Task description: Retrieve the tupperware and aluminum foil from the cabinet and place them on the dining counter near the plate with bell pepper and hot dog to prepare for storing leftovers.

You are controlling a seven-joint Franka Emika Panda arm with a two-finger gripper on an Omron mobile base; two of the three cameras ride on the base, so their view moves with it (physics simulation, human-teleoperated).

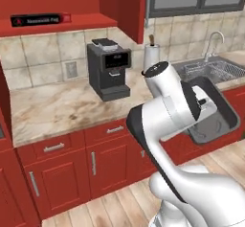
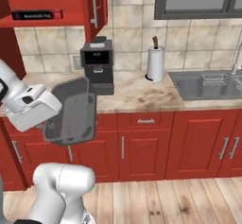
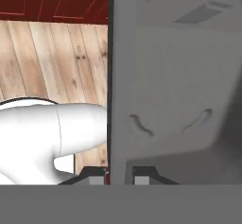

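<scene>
Your gripper (image 3: pixel 118 173) is pinching the tub's (image 2: pixel 71 112) wall, holding it on edge in front of the base cabinets (image 2: pixel 146 145); foil (image 1: pixel 40 19) is lying on the cabinet (image 1: pixel 62 1) shelf.

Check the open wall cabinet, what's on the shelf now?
On the cabinet shelf lies only the aluminum foil, at the left. The tupperware is out, clamped in the gripper. The cabinet's upper part is cut off by the frame.
</scene>
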